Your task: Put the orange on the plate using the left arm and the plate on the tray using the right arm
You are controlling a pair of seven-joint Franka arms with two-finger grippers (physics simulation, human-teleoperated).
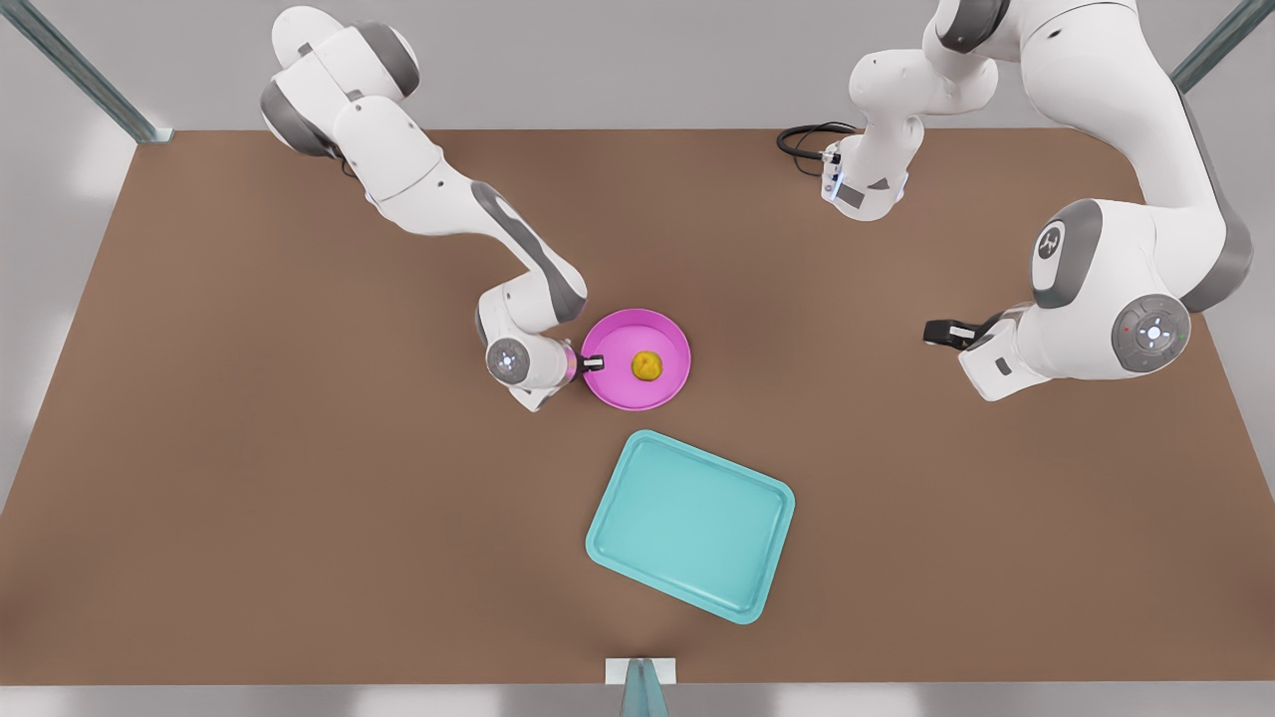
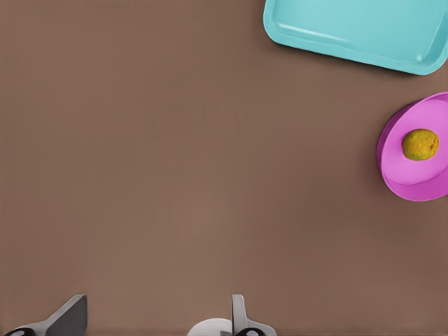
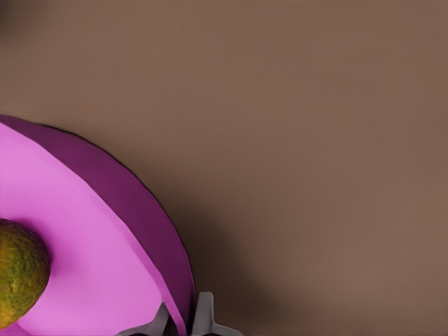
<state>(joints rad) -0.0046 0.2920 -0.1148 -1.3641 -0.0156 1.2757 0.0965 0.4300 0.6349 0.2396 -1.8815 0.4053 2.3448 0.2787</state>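
The plate (image 1: 610, 383) is the reference point. It sits near the middle of the brown table (image 1: 249, 448), and the orange (image 1: 646, 365) rests inside it, slightly off centre toward the front view's right.

The right gripper (image 1: 590, 363) is at the plate's rim on the front view's left. In the right wrist view its 2 fingers (image 3: 204, 316) stand narrowly apart with the pink rim (image 3: 164, 245) between them, 1 finger inside the dish and 1 outside; it is clamped on that rim. In that view the plate looks tilted, though I cannot tell whether its far side is off the table.

The left gripper (image 1: 941, 333) hangs over bare table, well apart from the plate toward the front view's right. Its fingers (image 2: 70, 316) are spread wide and hold nothing. That arm waits.

The tray (image 1: 689, 525) lies near the plate, on the side toward the table's near edge, turned at an angle to the table's sides. A strip of bare table separates the tray's nearest corner from the plate's rim; they do not touch. The tray's floor is bare.

Open brown surface surrounds the plate on its remaining sides. A black cable (image 1: 805, 139) loops by the far edge of the table, well beyond the plate. Grey metal struts (image 1: 85, 75) stand at the far corners, against pale walls.
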